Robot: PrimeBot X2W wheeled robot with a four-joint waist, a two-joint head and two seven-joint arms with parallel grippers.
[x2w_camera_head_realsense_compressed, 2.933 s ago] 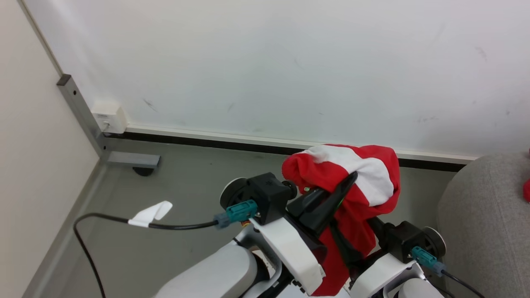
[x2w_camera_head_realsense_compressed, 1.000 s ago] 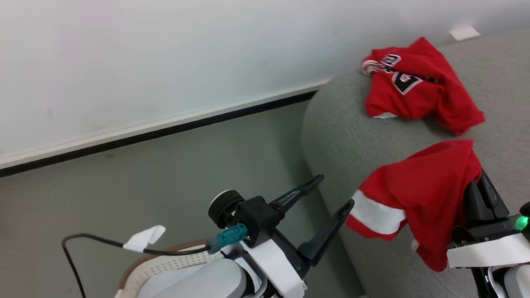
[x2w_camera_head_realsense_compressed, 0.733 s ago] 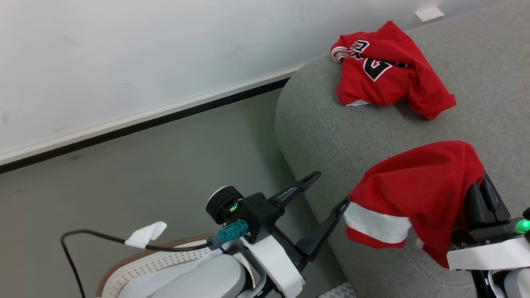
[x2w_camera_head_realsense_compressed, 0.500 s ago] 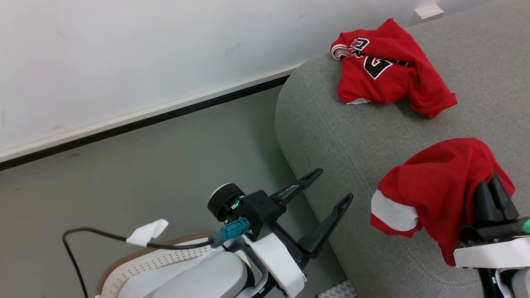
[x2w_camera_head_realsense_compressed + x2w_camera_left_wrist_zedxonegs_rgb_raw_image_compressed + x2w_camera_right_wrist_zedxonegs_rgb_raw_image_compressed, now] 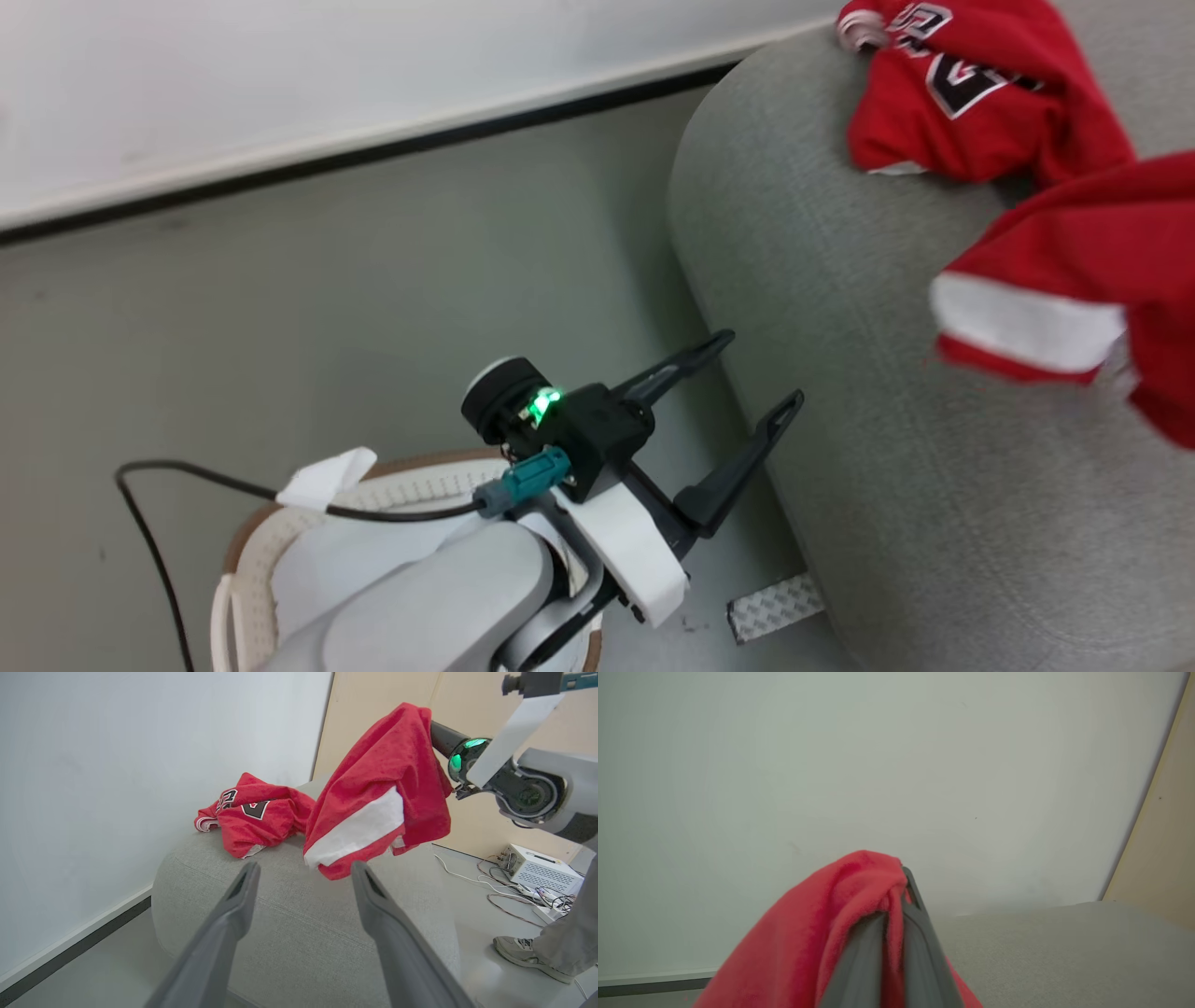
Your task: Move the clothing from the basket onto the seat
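The red piece with a white band (image 5: 1074,271) hangs in the air over the grey seat (image 5: 840,392), pinched in my shut right gripper (image 5: 899,891). From the left wrist, this red piece (image 5: 383,793) drapes from the right arm (image 5: 518,784) above the seat (image 5: 280,938). The red jersey (image 5: 980,103) with black lettering lies crumpled on the seat's far edge, also seen as the jersey (image 5: 252,821) near the wall. My left gripper (image 5: 758,370) stands open and empty beside the seat's front, above the cream basket (image 5: 245,541), whose inside my forearm hides.
A white wall with a black baseboard (image 5: 373,154) runs behind the grey floor. A black cable with a white tag (image 5: 327,476) trails left. A patterned metal plate (image 5: 775,607) lies on the floor. A person's foot (image 5: 528,956), a white box (image 5: 537,870) and wires sit past the seat.
The head camera has swung and tilted down. My right gripper has carried the red piece farther over the seat, closer to the jersey. The left gripper has opened and moved lower.
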